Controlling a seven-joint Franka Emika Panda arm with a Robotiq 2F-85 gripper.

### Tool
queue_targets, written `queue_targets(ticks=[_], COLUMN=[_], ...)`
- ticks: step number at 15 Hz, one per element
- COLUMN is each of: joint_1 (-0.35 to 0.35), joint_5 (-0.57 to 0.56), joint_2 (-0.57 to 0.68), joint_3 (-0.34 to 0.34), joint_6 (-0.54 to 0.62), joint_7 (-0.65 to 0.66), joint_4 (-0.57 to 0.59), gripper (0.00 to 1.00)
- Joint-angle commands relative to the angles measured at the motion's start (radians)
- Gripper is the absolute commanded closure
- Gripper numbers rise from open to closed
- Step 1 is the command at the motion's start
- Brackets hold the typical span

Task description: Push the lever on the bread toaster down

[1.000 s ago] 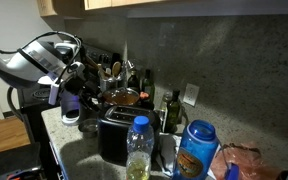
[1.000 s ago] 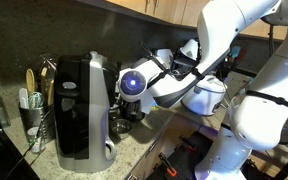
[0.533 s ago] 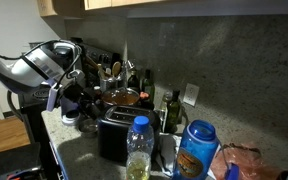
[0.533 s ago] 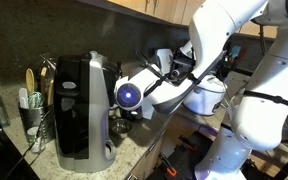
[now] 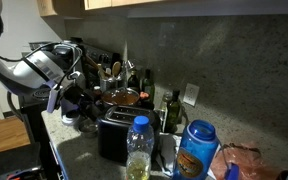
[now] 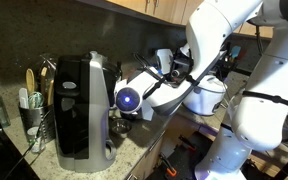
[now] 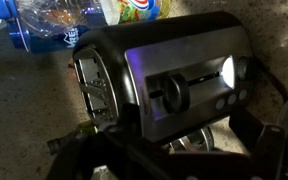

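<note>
The bread toaster is a low glossy black box on the counter next to a clear plastic bottle. In the wrist view the toaster fills the frame with its end face toward me. The lever knob sits in its vertical slot, beside small buttons. My gripper is open, and its dark fingers spread on either side, just short of the end face. In an exterior view the gripper hovers at the toaster's near end, slightly above it. In the other exterior view the arm mostly hides the toaster.
A tall dark coffee machine stands beside a utensil holder. A copper-toned pot and dark bottles stand behind the toaster. A blue-lidded jar is next to the bottle. The granite wall is close behind.
Between a second ago and half a second ago the arm dropped lower and closer to the toaster's end. Since then it has barely moved.
</note>
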Motion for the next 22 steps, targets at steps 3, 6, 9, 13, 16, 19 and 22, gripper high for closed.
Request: queue_targets(ticks=[3,6,9,13,16,19,22], joint_1=[0.034,0.043,0.043,0.039,0.039,0.039,0.04], joint_5=[0.017,0.038,0.058,0.052,0.05,0.052,0.056], joint_2=[0.046,0.057,0.057,0.056,0.057,0.057,0.059], joint_3=[0.012,0.012,0.009,0.004,0.003,0.004,0.005], joint_6=[-0.068,-0.076,-0.082,-0.083,-0.084,-0.091,-0.104], joint_7=[-0.004,-0.01,-0.015,-0.017,-0.021,-0.024,-0.027], joint_4=[0.044,0.041,0.031,0.024,0.024,0.024,0.025], gripper=[0.0,0.0,0.0,0.0,0.26,0.51,0.73])
